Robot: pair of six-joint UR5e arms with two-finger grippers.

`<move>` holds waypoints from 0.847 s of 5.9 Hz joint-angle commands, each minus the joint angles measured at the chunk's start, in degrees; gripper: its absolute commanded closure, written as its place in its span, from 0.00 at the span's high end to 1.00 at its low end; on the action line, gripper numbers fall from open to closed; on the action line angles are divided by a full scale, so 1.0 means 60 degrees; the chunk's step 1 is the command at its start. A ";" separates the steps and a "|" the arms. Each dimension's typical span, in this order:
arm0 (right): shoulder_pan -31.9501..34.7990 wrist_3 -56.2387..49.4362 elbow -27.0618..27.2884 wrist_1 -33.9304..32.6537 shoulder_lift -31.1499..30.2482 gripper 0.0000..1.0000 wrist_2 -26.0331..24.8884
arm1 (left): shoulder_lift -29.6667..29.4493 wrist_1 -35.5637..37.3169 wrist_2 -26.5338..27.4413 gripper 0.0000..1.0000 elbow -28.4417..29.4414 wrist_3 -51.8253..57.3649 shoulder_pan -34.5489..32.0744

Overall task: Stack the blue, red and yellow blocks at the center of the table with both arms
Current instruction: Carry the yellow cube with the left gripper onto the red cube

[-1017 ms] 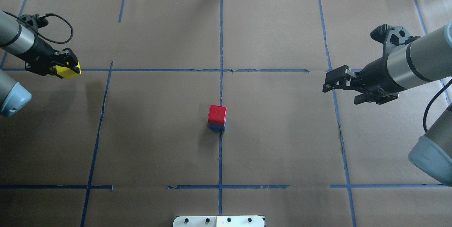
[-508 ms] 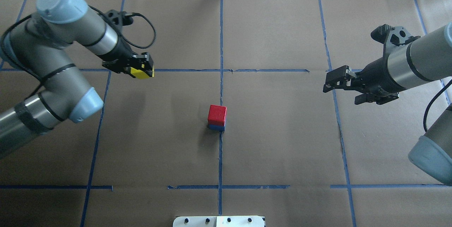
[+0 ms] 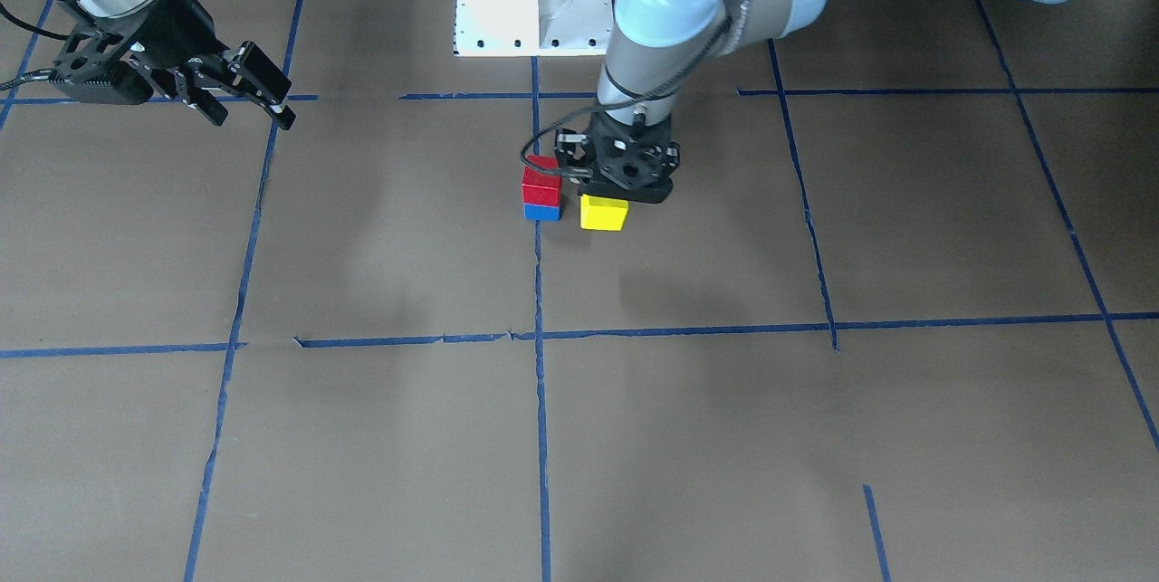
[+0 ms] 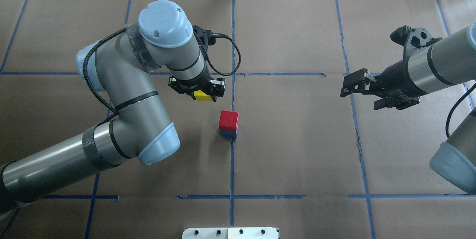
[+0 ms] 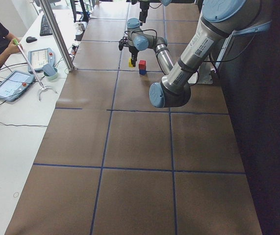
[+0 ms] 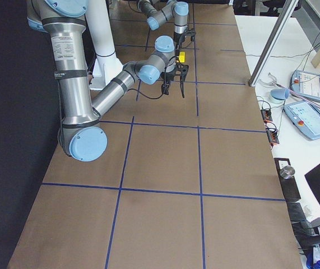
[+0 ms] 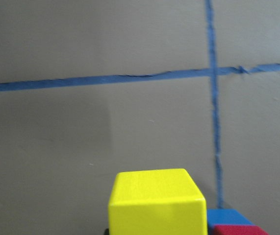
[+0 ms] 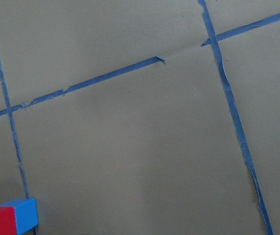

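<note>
Swung in from the bench's left edge, the left pincer (image 4: 203, 96) has been carried almost to the centre, while the right arm has been left as it was. At the centre of the bench (image 4: 297, 157), on the central blue tape line (image 4: 232, 164), a red block (image 4: 228, 120) is seen stacked squarely on a blue block (image 4: 227, 133). Just to the left of this stack and slightly farther from the robot, a yellow block (image 4: 203, 96) is held between the fingers of the left pincer, which is pointed downward. The yellow block is kept apart from the stack, and it is held well above the bench. Well off to the right, the right pincer (image 3: 253, 116) is held above the bench with its fingers spread wide and nothing gripped.
</note>
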 commanded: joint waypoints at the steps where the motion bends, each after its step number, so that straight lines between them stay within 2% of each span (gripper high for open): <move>1: 0.0012 -0.0001 0.0013 0.0000 -0.0013 1.00 0.0000 | -0.0476 0.0730 0.0194 0.00 0.0021 0.0051 0.0298; 2: -0.0002 -0.0001 0.0013 0.0000 -0.0027 1.00 0.0000 | -0.0784 0.1446 0.0180 0.01 -0.0051 0.0037 0.0560; 5: -0.0002 -0.0001 -0.0001 0.0000 -0.0042 1.00 0.0000 | -0.0845 0.1468 0.0224 0.05 0.0109 -0.0095 0.1104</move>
